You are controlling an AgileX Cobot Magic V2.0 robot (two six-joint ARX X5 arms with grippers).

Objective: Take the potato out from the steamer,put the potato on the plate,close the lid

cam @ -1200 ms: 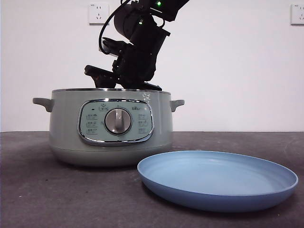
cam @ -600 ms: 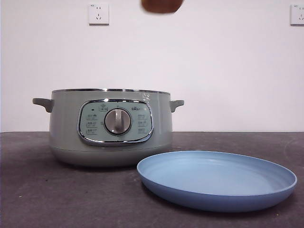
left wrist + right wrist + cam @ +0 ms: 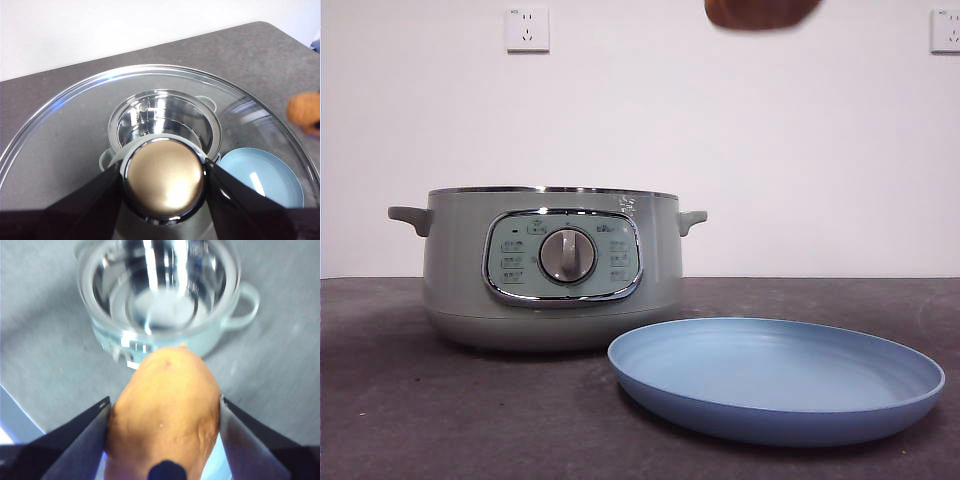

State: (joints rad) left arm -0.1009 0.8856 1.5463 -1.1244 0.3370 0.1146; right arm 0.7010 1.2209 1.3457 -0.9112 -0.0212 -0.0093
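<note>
Right hand (image 3: 163,440) grips the potato (image 3: 165,405) high in the air, with the plate (image 3: 880,405) straight below, right of the steamer (image 3: 450,270).

Bare test room: plain white wall (image 3: 770,150), sockets (image 3: 527,29), grey table (image 3: 440,400).

"Was there any writing you could read?"

"Nothing legible. The steamer (image 3: 552,268) had a control panel (image 3: 563,256) with small icons and characters around its silver dial (image 3: 567,256), but they were too small to make out. A faint white mark near the rim was also unreadable."
</note>
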